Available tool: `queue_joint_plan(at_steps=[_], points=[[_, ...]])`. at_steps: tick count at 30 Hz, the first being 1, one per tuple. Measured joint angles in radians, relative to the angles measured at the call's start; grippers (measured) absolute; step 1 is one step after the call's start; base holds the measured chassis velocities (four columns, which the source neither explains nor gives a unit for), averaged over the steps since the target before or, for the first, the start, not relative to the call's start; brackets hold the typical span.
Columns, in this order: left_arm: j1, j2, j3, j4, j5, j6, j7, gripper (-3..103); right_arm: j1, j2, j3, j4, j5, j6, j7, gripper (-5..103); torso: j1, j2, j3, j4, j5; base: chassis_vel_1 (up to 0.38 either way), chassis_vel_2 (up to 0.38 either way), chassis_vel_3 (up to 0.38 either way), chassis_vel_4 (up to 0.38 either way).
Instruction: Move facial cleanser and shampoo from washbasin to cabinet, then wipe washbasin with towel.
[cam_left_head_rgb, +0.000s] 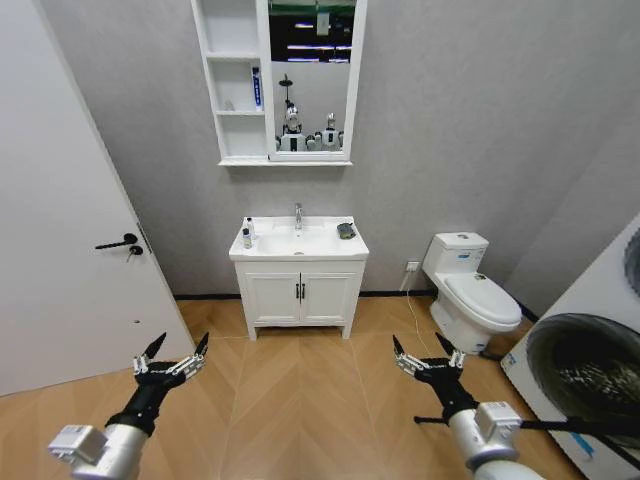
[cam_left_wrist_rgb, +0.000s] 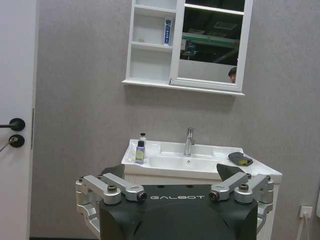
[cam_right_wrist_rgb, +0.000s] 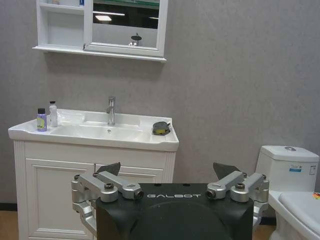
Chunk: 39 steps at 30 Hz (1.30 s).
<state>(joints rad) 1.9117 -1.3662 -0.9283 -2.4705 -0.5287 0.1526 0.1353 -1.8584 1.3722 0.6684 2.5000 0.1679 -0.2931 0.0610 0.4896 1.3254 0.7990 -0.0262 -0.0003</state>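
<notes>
Clearly the robot stands well back from the washbasin (cam_left_head_rgb: 298, 243), with nothing yet lifted. The left pincer (cam_left_head_rgb: 172, 357) hangs low on the left above the wooden floor (cam_left_head_rgb: 300, 400), jaws wide and holding nothing; the right pincer (cam_left_head_rgb: 427, 358) mirrors it on the right, also wide and holding nothing.

Two small bottles stand touching or nearly so on the left rear corner of the counter: a purple bottle (cam_left_wrist_rgb: 140, 152) with a yellow label and a clear bottle (cam_right_wrist_rgb: 53, 114) just behind it. Which is the cleanser and which the shampoo cannot be told from here. One dark towel (cam_left_head_rgb: 346, 231), with a bit of yellow showing on it, lies on the right side of the counter, beside the bowl and well apart from the bottles. One tap (cam_left_head_rgb: 297, 215) stands between them at the back.

The cabinet (cam_left_head_rgb: 233, 80) hangs on the wall above, joined to a mirror (cam_left_head_rgb: 311, 75); it has three open shelves, and one blue and white tube (cam_left_wrist_rgb: 168, 32) already stands on the middle one.

The likely trouble is the bottles' closeness: a wide pincer reaching for one could knock the other into the bowl or off the edge. The shelves look narrow and high, so a bottle set down tilted could topple out. The door (cam_left_head_rgb: 70, 220) on the left and the toilet (cam_left_head_rgb: 470, 290) on the right leave limited room for the base to drive in.
</notes>
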Motion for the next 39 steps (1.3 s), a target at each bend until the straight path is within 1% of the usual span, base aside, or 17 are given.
queue_joint_plan(at_steps=[30, 33, 36, 37, 39], points=[[0.011, -0.009, -0.016, -0.015, 0.014, -0.004, 0.003, 100, 0.001, -0.004, -0.004, 0.000, 0.000, -0.004, 0.001, 100, 0.000, 0.000, 0.000, -0.0001, 0.0002, -0.006, 0.004, 0.003, -0.005], [0.010, -0.009, -0.010, -0.015, 0.015, -0.004, 0.003, 100, 0.000, -0.004, -0.003, 0.000, 0.000, -0.003, 0.001, 100, 0.000, 0.000, 0.000, 0.0005, 0.0001, -0.134, 0.104, 0.082, -0.083], [0.008, -0.011, -0.006, -0.014, 0.018, -0.004, 0.003, 100, 0.000, -0.005, -0.001, 0.000, 0.000, -0.003, 0.001, 100, 0.000, 0.000, 0.000, -0.0001, 0.0001, -0.111, 0.128, 0.092, -0.156], [0.007, -0.011, -0.005, -0.013, 0.019, -0.004, 0.003, 100, 0.000, -0.005, 0.000, 0.000, 0.000, -0.003, 0.000, 100, 0.000, 0.000, 0.000, -0.0008, -0.0008, -0.130, 0.101, 0.088, -0.145], [0.008, -0.012, -0.006, -0.012, 0.019, -0.005, 0.003, 100, -0.001, -0.006, 0.000, 0.000, -0.002, -0.002, -0.001, 100, 0.001, 0.000, 0.000, 0.0000, 0.0006, -0.049, 0.105, 0.099, -0.112]])
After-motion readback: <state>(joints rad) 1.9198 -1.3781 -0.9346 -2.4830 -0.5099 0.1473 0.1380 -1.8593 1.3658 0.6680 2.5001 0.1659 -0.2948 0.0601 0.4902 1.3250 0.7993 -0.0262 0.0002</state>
